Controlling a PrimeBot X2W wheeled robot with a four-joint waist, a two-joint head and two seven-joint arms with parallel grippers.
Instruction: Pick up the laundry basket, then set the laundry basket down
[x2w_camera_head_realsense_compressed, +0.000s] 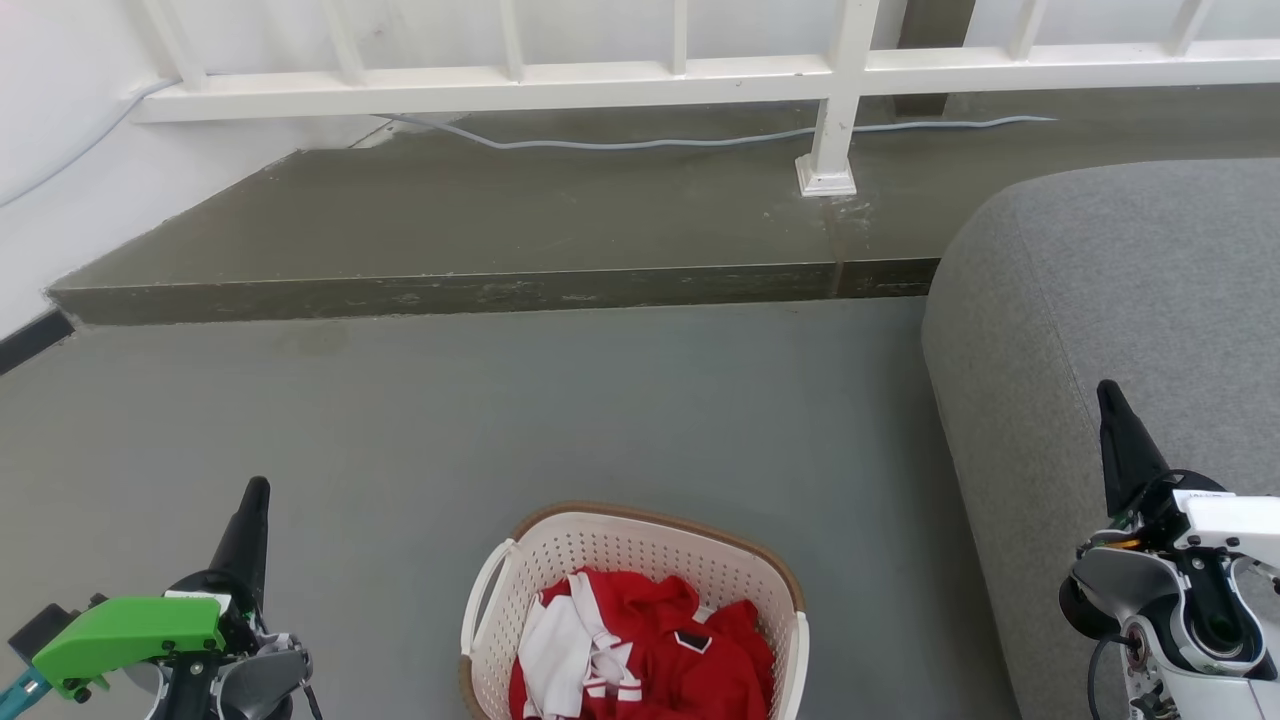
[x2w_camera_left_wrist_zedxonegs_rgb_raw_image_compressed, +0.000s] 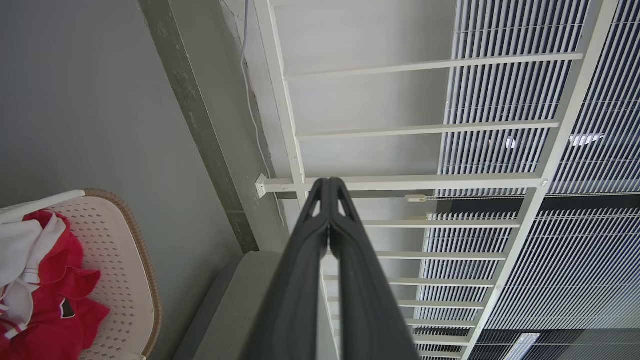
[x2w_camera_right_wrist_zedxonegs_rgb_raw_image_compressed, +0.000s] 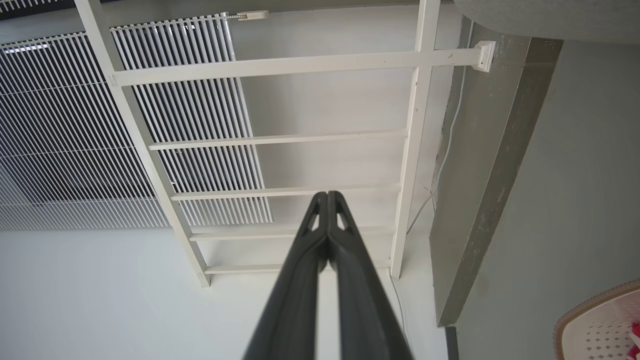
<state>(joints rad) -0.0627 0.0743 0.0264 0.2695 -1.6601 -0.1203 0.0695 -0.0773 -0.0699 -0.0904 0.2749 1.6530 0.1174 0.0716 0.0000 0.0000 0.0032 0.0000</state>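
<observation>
The laundry basket (x2w_camera_head_realsense_compressed: 620, 545) stands on the grey floor at the bottom centre of the head view, cream-white and perforated with a brown rim and a white loop handle on each side. Red and white clothes (x2w_camera_head_realsense_compressed: 640, 650) lie inside it. In the left wrist view the laundry basket (x2w_camera_left_wrist_zedxonegs_rgb_raw_image_compressed: 127, 260) shows at the lower left. A corner of the laundry basket (x2w_camera_right_wrist_zedxonegs_rgb_raw_image_compressed: 597, 317) shows at the lower right of the right wrist view. My left gripper (x2w_camera_head_realsense_compressed: 255, 490) is shut and holds nothing, well left of the basket. My right gripper (x2w_camera_head_realsense_compressed: 1105, 392) is shut and holds nothing, far to the right over the sofa.
A grey sofa (x2w_camera_head_realsense_compressed: 1120, 330) takes up the right side, close to the basket. A raised concrete step (x2w_camera_head_realsense_compressed: 480, 290) runs across behind the floor, with a white railing (x2w_camera_head_realsense_compressed: 840, 100) and a pale cable (x2w_camera_head_realsense_compressed: 650, 140) on it. A white wall stands at the left.
</observation>
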